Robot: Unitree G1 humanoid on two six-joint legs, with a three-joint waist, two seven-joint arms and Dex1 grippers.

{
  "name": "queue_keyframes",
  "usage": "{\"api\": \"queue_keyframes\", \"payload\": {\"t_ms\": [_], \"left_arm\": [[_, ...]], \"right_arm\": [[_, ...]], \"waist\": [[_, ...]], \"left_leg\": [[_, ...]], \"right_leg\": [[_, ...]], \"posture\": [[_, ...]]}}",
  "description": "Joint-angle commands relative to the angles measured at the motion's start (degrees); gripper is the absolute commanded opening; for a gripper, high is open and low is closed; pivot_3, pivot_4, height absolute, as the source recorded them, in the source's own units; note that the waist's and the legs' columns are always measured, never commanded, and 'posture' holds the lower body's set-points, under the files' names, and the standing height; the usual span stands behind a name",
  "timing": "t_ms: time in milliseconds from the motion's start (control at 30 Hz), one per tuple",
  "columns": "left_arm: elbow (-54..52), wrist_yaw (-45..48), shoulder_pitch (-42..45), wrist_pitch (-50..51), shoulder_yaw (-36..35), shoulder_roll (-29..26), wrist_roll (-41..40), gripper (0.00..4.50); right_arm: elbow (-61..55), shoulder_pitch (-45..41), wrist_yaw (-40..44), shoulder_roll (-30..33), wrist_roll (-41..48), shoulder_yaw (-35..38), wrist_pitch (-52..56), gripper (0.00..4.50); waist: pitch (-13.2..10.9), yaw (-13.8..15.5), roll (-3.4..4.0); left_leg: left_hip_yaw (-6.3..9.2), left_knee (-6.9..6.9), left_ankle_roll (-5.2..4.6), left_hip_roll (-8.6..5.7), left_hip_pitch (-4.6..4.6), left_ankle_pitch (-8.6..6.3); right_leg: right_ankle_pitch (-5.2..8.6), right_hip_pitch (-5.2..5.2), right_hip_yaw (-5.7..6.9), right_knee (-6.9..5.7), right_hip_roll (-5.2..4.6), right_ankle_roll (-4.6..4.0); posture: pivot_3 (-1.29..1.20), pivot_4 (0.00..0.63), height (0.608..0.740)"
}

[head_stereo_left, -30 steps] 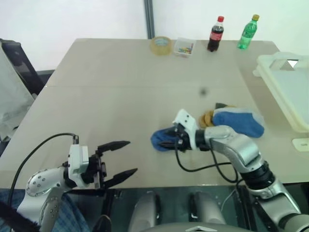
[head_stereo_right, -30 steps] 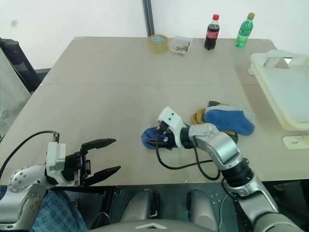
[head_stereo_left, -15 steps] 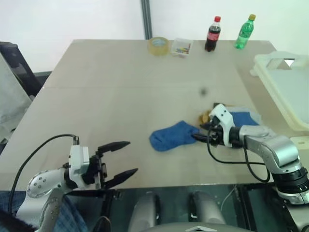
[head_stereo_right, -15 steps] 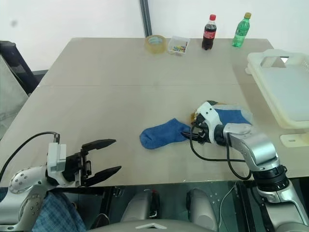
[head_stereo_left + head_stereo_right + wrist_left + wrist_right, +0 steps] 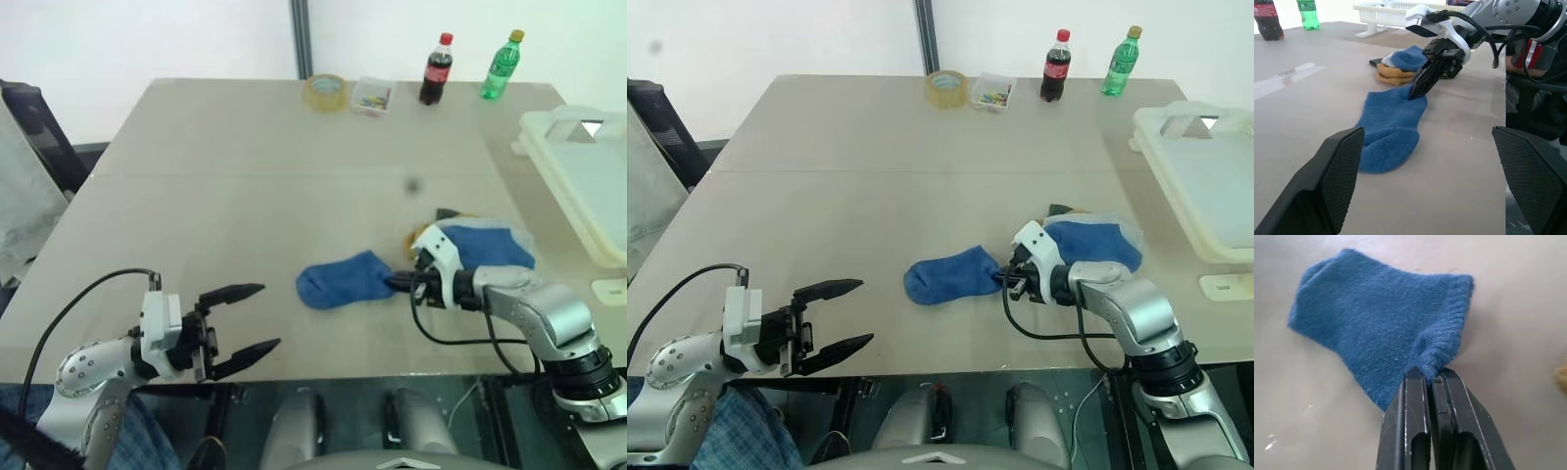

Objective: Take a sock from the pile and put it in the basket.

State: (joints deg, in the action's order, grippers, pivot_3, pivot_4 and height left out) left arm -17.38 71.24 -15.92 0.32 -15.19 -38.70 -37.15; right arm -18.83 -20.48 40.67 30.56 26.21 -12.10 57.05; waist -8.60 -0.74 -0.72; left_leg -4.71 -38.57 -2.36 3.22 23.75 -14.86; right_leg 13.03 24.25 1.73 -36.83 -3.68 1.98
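Head view: the sock [image 5: 341, 280] is lying flat on the desk [image 5: 245, 196], left of the pile [image 5: 475, 243]; right end effector [image 5: 400, 283] is pinching its cuff | basket [image 5: 588, 171] far right, sitting well apart | left wrist view: left end effector [image 5: 247, 318] is spread, holding nothing | right wrist view: fingers [image 5: 1415, 431] are squeezing the cuff; lifting and carrying are left.

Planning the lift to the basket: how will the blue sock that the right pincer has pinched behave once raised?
The sock looks soft and floppy: its cuff bunches where the right pincer grips it, so it would probably dangle. It lies flat and thin, so it is likely light. Its fuzzy knit should resist slipping.
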Motion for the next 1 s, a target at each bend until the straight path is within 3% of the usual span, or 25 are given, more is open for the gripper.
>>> {"api": "queue_keyframes", "payload": {"t_ms": [33,300,400,500,667,800,1000], "left_arm": [[-0.67,0.17,0.06,-0.37,0.13,0.0,0.32,4.5],[-0.43,0.09,0.45,-0.49,0.15,0.33,0.78,4.5],[-0.39,0.17,0.06,-0.75,0.0,0.5,0.92,4.5],[-0.32,0.15,-0.07,-0.9,0.06,0.71,1.07,4.5],[0.65,0.75,0.63,-1.13,0.77,1.04,1.34,4.5],[1.57,1.27,1.65,-1.16,0.96,0.93,1.36,4.5],[2.74,1.78,3.08,-1.31,1.0,0.92,1.26,4.5]], "right_arm": [[-3.47,0.08,1.36,0.05,0.14,-3.28,-0.94,0.03],[-2.85,-1.02,0.04,-1.11,-1.42,-5.87,-1.08,0.03],[-4.35,0.38,0.68,1.93,-1.15,-4.66,-0.19,0.87],[-6.54,2.41,-0.24,4.14,0.18,-1.78,1.81,2.37],[-12.01,6.15,-1.85,7.61,3.0,3.15,6.62,4.29],[-12.4,5.02,-4.01,6.28,4.66,10.14,5.3,4.29],[-6.51,2.59,-6.71,8.22,-2.45,13.11,-5.76,4.29]], "waist": [[0.0,-0.01,0.0],[0.01,0.07,-0.01],[0.01,0.17,-0.01],[0.03,0.16,-0.05],[0.06,0.45,-0.1],[0.05,0.3,-0.12],[0.05,0.13,-0.12]], "left_leg": [[0.0,0.0,0.0,0.0,0.0,0.0],[0.0,0.0,0.0,0.0,-0.01,0.0],[0.0,-0.01,0.0,0.0,0.01,0.0],[0.02,-0.01,0.0,-0.02,0.01,0.0],[0.05,-0.01,0.0,0.0,-0.01,0.0],[0.04,-0.04,0.0,-0.01,0.0,0.0],[0.03,-0.04,0.0,-0.05,0.01,0.0]], "right_leg": [[0.0,0.0,0.0,0.0,0.0,0.0],[0.0,-0.01,0.0,-0.01,-0.01,0.0],[0.0,-0.01,0.0,0.0,-0.05,0.0],[0.0,-0.02,0.02,0.01,-0.08,0.0],[0.01,-0.05,0.04,0.01,-0.14,0.0],[0.01,-0.03,0.04,0.01,-0.14,0.0],[0.01,-0.01,0.04,0.01,-0.08,0.01]], "posture": [[0.0,0.15,0.74],[0.0,0.15,0.74],[0.0,0.15,0.74],[0.0,0.15,0.74],[0.0,0.15,0.74],[0.0,0.15,0.74],[0.0,0.15,0.74]]}}
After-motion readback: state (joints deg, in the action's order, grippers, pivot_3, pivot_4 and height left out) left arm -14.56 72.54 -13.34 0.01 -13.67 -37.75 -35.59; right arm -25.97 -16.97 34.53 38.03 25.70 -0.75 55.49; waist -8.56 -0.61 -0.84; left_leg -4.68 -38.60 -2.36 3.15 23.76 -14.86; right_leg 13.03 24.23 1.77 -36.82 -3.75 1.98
